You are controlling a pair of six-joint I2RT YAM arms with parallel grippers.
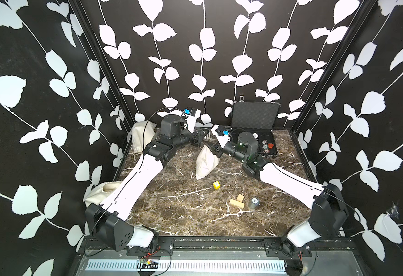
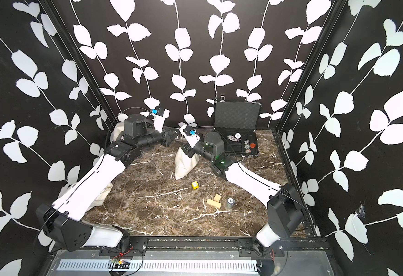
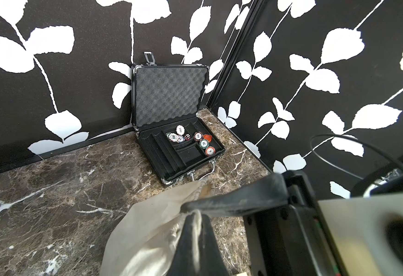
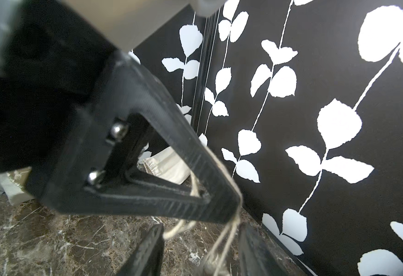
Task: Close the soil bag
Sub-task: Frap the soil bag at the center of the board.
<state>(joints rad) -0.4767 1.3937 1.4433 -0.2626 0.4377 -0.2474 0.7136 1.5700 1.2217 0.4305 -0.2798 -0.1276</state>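
as it leaned near the back middle of the marble table [image 1: 183, 215], the soil bag [image 1: 206, 162] was seen with its gathered neck uppermost. its string [image 4: 225, 235] was pinched in the closed tips of the left gripper [image 4: 231, 210]. the right gripper [image 4: 200, 229] was held partly spread close by, with the string hanging between its fingers [image 4: 148, 253].

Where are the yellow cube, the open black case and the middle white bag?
yellow cube [image 1: 216, 185]: in a top view, on its dotted top face.
black case [image 1: 253, 117]: in a top view, on the foam inside its raised lid.
middle white bag [image 1: 205, 165]: in a top view, on its cloth side below the neck.
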